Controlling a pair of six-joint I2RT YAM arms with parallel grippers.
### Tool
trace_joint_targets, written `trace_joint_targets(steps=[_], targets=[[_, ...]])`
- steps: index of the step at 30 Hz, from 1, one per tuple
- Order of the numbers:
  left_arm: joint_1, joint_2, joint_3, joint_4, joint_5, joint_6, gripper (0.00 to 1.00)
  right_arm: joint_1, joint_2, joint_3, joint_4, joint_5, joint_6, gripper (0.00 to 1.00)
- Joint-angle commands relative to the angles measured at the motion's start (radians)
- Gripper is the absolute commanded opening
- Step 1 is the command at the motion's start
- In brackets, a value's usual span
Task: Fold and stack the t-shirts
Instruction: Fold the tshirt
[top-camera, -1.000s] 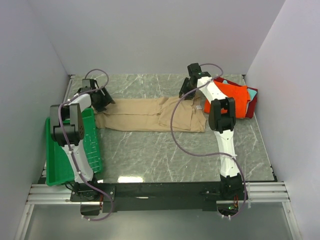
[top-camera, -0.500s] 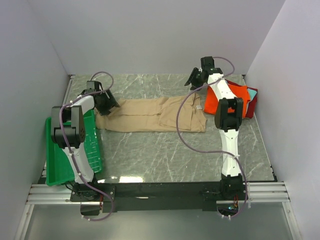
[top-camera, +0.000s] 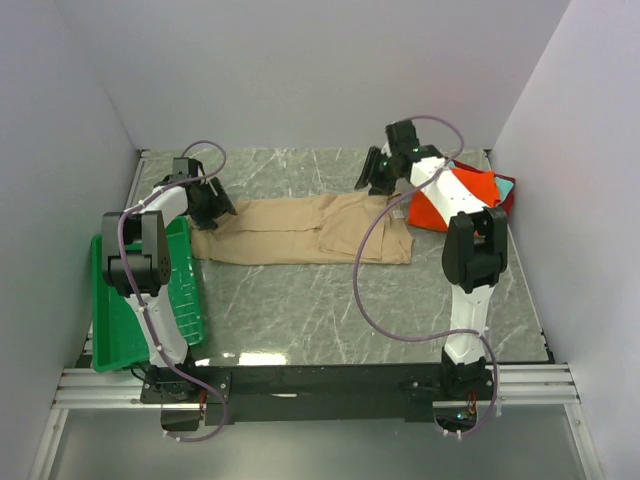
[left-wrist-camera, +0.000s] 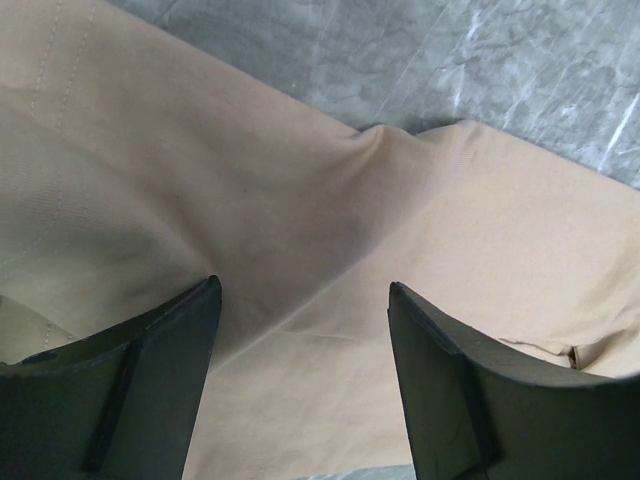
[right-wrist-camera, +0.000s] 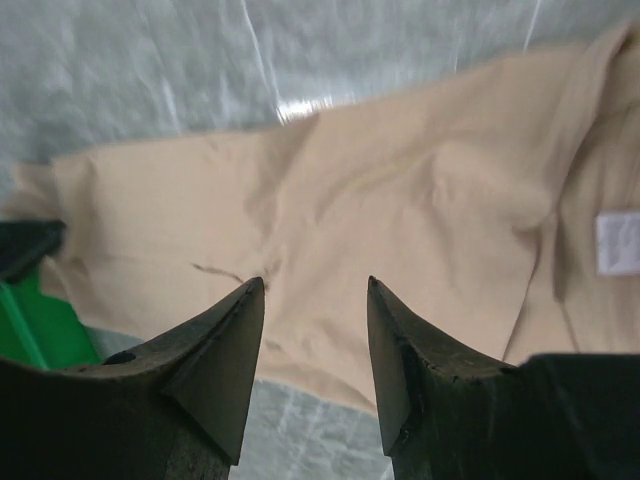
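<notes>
A tan t-shirt (top-camera: 300, 228) lies folded into a long strip across the back of the marble table (top-camera: 330, 310). It fills the left wrist view (left-wrist-camera: 300, 200) and shows in the right wrist view (right-wrist-camera: 400, 200). My left gripper (top-camera: 215, 205) is open just above the strip's left end, nothing between its fingers (left-wrist-camera: 300, 290). My right gripper (top-camera: 378, 182) is open above the strip's right end, empty (right-wrist-camera: 315, 285). A folded orange shirt (top-camera: 470, 195) lies on a dark red one (top-camera: 507, 205) with teal (top-camera: 503, 185) showing, at the back right under my right arm.
A green plastic tray (top-camera: 135, 310) stands at the table's left edge, its corner showing in the right wrist view (right-wrist-camera: 40, 320). White walls close in the left, back and right. A white label (right-wrist-camera: 618, 240) shows on the tan shirt.
My right gripper swung right toward the orange stack, then came back left over the tan shirt's right end. My left gripper shifted slightly at the left end. The tan shirt lies as before.
</notes>
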Motion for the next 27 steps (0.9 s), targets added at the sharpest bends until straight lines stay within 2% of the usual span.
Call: trace_joint_targets(steps=[1,5,10,19,27], targets=[[-0.004,0.001,0.031,-0.014,-0.010,0.022,0.74,0.039,-0.020,-0.099,0.002,0.040,-0.016,0.53],[-0.002,0.010,0.025,-0.003,0.010,0.024,0.74,0.054,0.006,-0.165,0.005,0.054,0.004,0.52],[-0.004,0.021,0.019,0.009,0.018,0.027,0.74,0.056,0.055,-0.162,-0.030,0.114,0.002,0.52],[-0.008,0.016,-0.064,0.043,0.044,0.008,0.74,0.053,0.192,-0.010,-0.139,0.200,-0.010,0.52],[-0.028,-0.048,-0.199,0.081,0.059,-0.027,0.73,0.033,0.336,0.211,-0.217,0.237,-0.001,0.52]])
